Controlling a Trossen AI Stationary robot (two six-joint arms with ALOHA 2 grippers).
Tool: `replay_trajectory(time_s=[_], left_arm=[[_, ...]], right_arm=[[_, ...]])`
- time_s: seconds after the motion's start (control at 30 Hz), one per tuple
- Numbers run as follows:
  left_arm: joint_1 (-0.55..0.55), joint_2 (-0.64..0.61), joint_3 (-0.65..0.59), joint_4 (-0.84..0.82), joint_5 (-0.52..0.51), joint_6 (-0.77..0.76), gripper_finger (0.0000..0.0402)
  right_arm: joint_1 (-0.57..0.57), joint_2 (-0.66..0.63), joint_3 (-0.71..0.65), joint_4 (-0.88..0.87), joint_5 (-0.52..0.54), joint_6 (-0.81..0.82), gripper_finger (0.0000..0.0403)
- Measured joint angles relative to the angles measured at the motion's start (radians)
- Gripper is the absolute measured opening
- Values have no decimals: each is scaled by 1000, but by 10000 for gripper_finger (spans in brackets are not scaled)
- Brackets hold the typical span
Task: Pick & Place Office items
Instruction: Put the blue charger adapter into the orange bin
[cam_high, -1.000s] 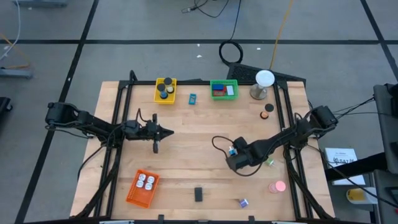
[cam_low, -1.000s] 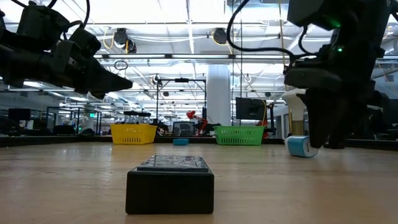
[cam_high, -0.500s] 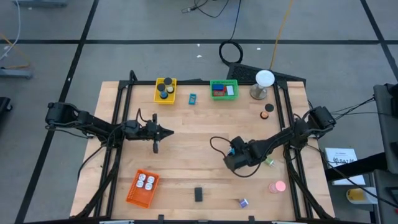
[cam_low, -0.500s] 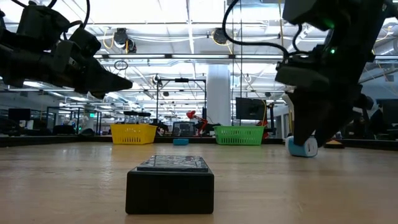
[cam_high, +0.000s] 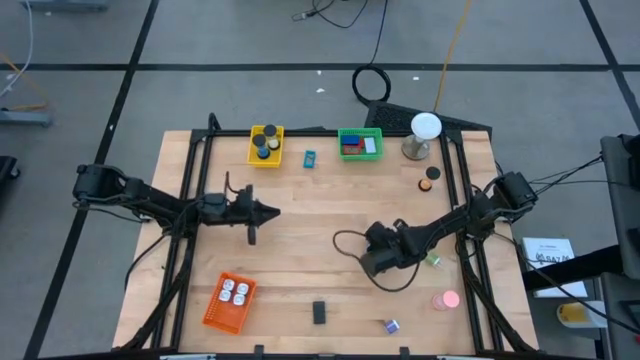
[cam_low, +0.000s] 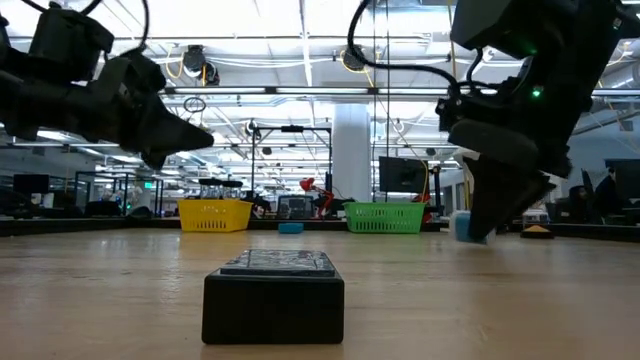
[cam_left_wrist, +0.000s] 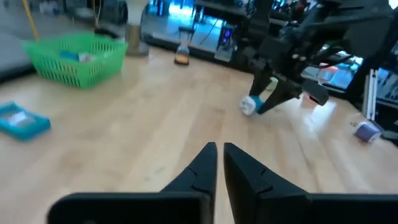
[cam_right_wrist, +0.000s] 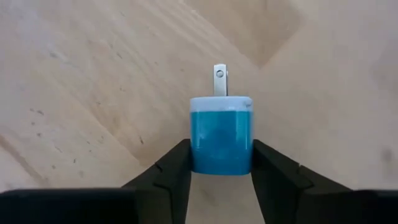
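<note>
The office item at hand is a blue plug (cam_right_wrist: 221, 134) with a white cap and a metal prong, right of the table's middle. My right gripper (cam_right_wrist: 221, 165) slants down over it and is shut on it. In the low view only a blue edge (cam_low: 462, 228) shows beside the dark fingers. In the high view the gripper (cam_high: 376, 250) hides it. My left gripper (cam_high: 270, 211) hovers shut and empty over the table's left middle, pointing toward the right edge; its own view shows its fingers (cam_left_wrist: 217, 163) nearly together. My right gripper pinches the blue plug by its two opposite sides (cam_right_wrist: 198, 149) between its two fingers. The fingers slant down from above and from the table's right. The prong end (cam_right_wrist: 220, 79) points away from the gripper. I cannot tell whether the plug rests on the table.
At the far edge stand a yellow basket (cam_high: 266, 145), a cyan clip (cam_high: 309, 158), a green basket (cam_high: 360, 143) and a white ball on a stand (cam_high: 425, 128). Near the front lie an orange basket (cam_high: 230, 302), a black block (cam_high: 319, 312), a purple clip (cam_high: 391, 326) and a pink piece (cam_high: 446, 299).
My right gripper has rolled its wrist and shifted a little toward the table's left over the blue plug. The plug lay plainly visible beside the fingers before and is now mostly hidden between them. My left gripper has rolled slightly in place.
</note>
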Motion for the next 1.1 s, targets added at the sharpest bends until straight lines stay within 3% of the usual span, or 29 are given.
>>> replay_trajectory(time_s=[0.13,0.23,0.4,0.53,0.87,1.1], left_arm=[[-3,5,90,-171,45,-131,68],[-24,51,185,-272,53,-185,110],[-54,171,320,-290,86,-246,184],[-68,274,411,-291,94,-296,229],[-67,405,557,-346,1,-306,302],[-63,414,592,-368,-26,-318,310]], right_arm=[[-7,0,0,68,148,-200,139],[-35,18,0,239,233,-407,132],[-70,60,2,577,275,-795,131],[-86,90,2,750,279,-1013,133],[-98,106,1,858,305,-1189,134],[-98,106,1,908,305,-1245,134]])
